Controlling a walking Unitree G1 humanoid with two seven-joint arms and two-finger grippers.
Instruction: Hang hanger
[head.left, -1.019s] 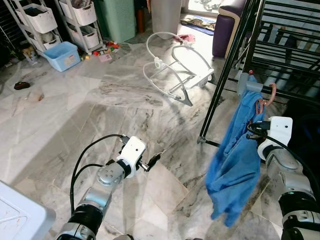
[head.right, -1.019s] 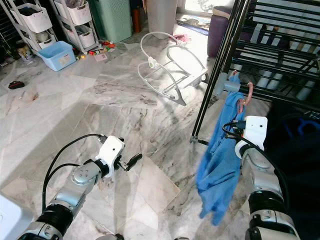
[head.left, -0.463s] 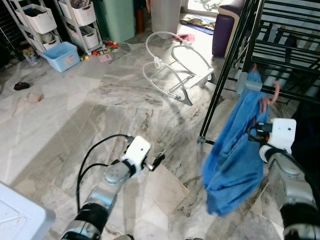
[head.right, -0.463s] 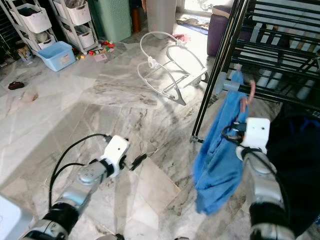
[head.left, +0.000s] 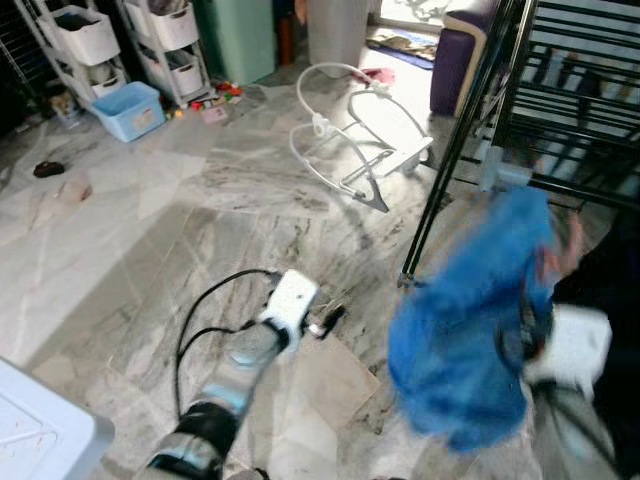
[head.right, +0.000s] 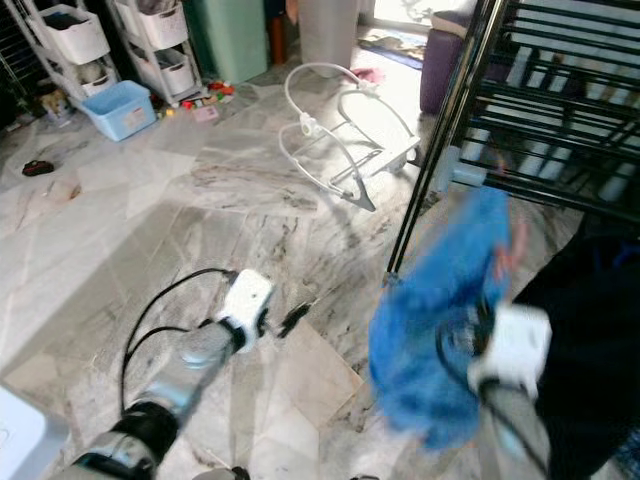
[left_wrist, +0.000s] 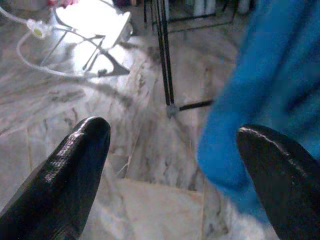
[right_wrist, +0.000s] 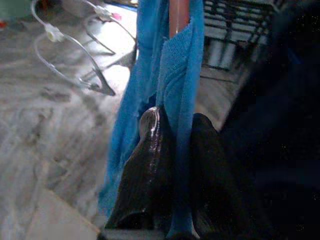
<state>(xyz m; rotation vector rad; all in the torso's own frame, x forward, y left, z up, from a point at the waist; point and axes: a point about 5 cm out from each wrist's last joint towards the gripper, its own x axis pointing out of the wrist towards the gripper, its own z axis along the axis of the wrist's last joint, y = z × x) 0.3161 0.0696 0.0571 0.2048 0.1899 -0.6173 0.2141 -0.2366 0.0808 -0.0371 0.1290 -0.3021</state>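
Right wrist view showed the right hand (right_wrist: 172, 165) pinched tight on the blue cloth (right_wrist: 175, 80) with the pinkish hanger (right_wrist: 178, 15) rising just above the fingers (right_wrist: 147, 165). From the head views the cloth (head.left: 470, 340) was a blur low beside the black drying rack (head.left: 560, 100), with the hanger's hook (head.left: 570, 245) a smear at its upper edge. I judged the hook would need lifting clear above a rack bar and lowering squarely onto it, the grip held firm until the weight settled. The swinging cloth could snag on the rack's leg (head.left: 445, 190), so a slow rise seemed wise.

The left hand (head.left: 330, 322) hung low over the floor, its fingers (left_wrist: 75, 165) spread wide with nothing between them.

The floor (head.left: 150, 220) was grey veined marble. A white baby bouncer frame (head.left: 350, 140) stood beyond, a light blue tub (head.left: 125, 108) and white shelving with bins (head.left: 80, 40) sat at the far left, and a purple seat (head.left: 455, 60) stood by the rack.
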